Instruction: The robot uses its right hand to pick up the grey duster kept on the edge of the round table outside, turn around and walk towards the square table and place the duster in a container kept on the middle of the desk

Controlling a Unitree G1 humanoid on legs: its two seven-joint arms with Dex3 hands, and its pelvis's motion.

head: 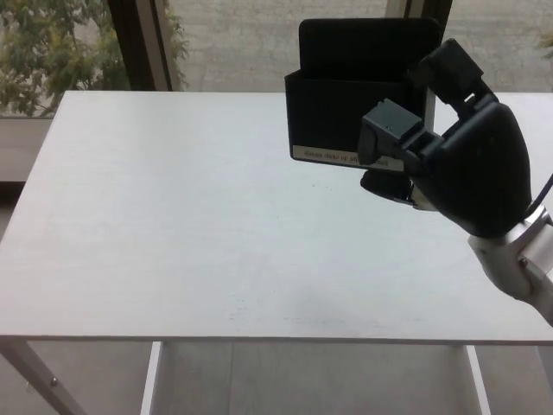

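The desk (173, 242) lies white and bare near its front edge. Above its far right corner the right hand (458, 164) is clamped on a black box (346, 95) — lifted clear, white label strip (327, 156) along its bottom edge.

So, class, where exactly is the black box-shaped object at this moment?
In the head view, the black box is held up by the right hand, above the far right part of the white table, near the window.

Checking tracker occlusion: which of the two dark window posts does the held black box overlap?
The picture-right dark post: the label-striped black box in the right hand covers its base. The left post by the foliage stands clear.
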